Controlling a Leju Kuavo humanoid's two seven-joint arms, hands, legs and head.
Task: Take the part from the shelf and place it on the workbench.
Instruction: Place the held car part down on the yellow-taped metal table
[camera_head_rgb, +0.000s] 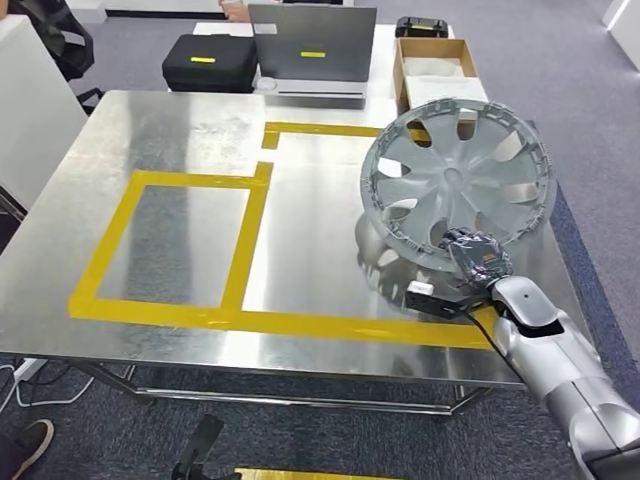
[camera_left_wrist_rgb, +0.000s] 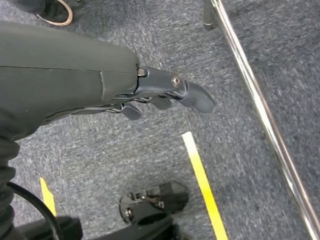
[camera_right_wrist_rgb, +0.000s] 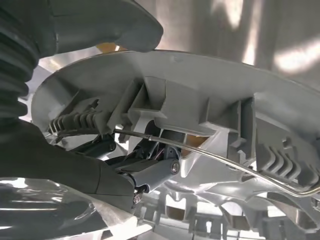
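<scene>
At the near right corner of the workbench (camera_head_rgb: 189, 140), the right hand (camera_head_rgb: 474, 255) is gripping the part (camera_head_rgb: 457, 175), a grey plastic wheel cover, by its lower rim. Right wrist view: thumb (camera_right_wrist_rgb: 113, 25) is lying over one face of the rim while the darker fingers (camera_right_wrist_rgb: 151, 172) are curling in behind it among the clips and the wire ring, so the rim is being pinched from both sides. Cover is hanging tilted above the steel top, far edge raised, not yet resting on it; its reflection is showing just under it. Holding it at the edge is probably keeping the hand out from under it for set-down. It is hovering over the right-hand area edged by the yellow tape (camera_head_rgb: 249, 230), likely the target zone.

Left hand (camera_left_wrist_rgb: 166, 92) is hanging beside the body over grey carpet, fingers fairly straight and slightly apart, holding nothing.

Further out, a black case (camera_head_rgb: 209, 62), a laptop (camera_head_rgb: 312, 45) and a cardboard box (camera_head_rgb: 436, 65) are sitting beyond the bench's far edge. A shoe (camera_head_rgb: 26, 440) is showing on the floor at the near left.
</scene>
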